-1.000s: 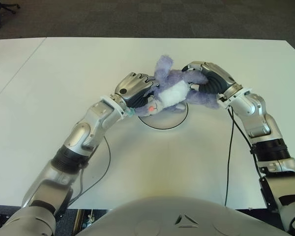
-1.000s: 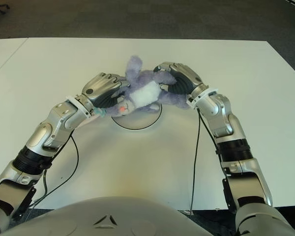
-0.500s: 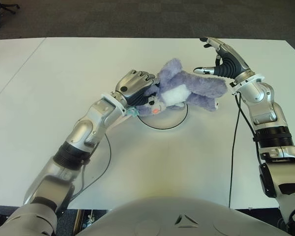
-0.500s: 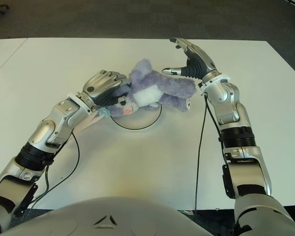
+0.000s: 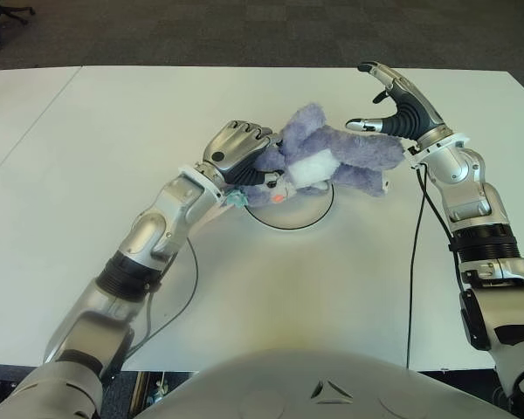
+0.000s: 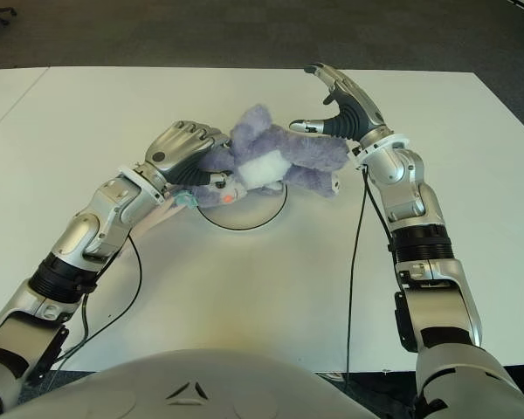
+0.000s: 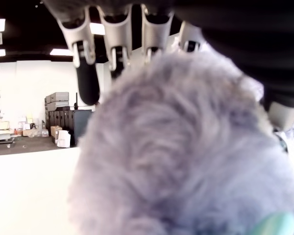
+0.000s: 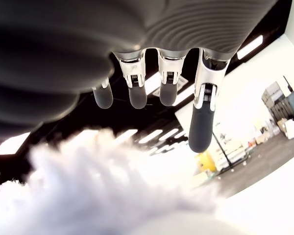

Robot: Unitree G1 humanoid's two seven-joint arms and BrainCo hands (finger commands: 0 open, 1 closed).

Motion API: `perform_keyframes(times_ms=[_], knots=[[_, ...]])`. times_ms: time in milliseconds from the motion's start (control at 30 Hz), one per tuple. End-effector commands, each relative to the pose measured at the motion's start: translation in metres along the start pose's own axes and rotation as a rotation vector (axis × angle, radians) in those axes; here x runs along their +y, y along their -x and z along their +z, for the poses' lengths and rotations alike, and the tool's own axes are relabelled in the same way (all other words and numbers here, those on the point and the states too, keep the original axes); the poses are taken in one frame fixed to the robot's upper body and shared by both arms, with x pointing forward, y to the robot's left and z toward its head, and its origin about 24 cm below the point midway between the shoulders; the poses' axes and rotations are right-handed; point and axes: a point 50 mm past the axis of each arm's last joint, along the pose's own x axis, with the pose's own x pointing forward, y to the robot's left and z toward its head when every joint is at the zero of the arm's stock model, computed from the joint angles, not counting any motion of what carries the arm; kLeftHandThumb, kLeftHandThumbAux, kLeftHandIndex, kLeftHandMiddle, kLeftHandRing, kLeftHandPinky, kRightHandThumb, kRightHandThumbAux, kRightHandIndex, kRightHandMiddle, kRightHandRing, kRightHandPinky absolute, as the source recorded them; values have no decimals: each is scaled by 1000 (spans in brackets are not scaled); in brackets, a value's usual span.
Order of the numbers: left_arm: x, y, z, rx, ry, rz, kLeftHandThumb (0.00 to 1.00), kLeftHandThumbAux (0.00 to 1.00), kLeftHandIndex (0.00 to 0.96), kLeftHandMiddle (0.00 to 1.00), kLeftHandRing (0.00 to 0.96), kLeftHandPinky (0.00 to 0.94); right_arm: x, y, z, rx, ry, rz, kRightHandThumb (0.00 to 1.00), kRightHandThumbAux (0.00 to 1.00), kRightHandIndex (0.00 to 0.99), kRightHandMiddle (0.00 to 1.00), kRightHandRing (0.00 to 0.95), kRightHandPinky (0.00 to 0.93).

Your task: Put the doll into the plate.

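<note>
While left hand (image 5: 236,150) clutches doll (image 5: 327,163) over plate (image 5: 290,218), right hand (image 5: 400,100) fingers spread, empty

white table (image 5: 113,131), dark carpet (image 5: 244,30)

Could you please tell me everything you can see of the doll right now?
The doll is a fuzzy lavender plush with a white belly and a small orange-pink spot on its face. It lies slantwise over the far rim of the white plate. The left hand clasps its head end; the right hand is open, just beyond its other end.
</note>
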Motion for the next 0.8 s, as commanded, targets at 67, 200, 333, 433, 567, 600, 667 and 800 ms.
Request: perform_keyframes(times_ms=[67, 200, 333, 433, 567, 600, 667, 800], knots=[[-3, -1, -4, 5, -7, -10, 242, 380, 43, 433, 411, 340, 4, -1, -1, 6, -15, 17, 46, 380, 0, 30, 71, 145], [-3, -1, -5, 6, -6, -8, 225, 383, 35, 436, 411, 339, 4, -2, -1, 7, -14, 15, 48, 395, 0, 30, 74, 150], [-3, -2, -7, 4, -5, -4, 203, 389, 31, 447, 419, 350, 3, -2, -1, 7, -17, 14, 46, 405, 0, 28, 71, 149], [-3, -3, -9, 2, -8, -1, 148, 405, 28, 441, 405, 291, 2, -2, -2, 12, -19, 12, 38, 410, 0, 26, 74, 152], [-2, -4, -10, 0, -12, -8, 99, 420, 19, 408, 360, 213, 1, -2, -3, 22, -21, 10, 34, 416, 0, 28, 74, 145], [-2, -4, -10, 0, -13, -10, 79, 431, 17, 387, 339, 191, 0, -3, -3, 25, -23, 9, 30, 422, 0, 31, 73, 130], [-2, -5, -12, 3, -12, -14, 59, 448, 17, 373, 325, 181, -1, -3, -5, 37, -29, 10, 23, 426, 0, 35, 70, 112], [0, -8, -15, 12, -6, -11, 23, 472, 25, 402, 364, 238, -4, -5, -8, 59, -44, 12, 11, 431, 0, 47, 68, 91]])
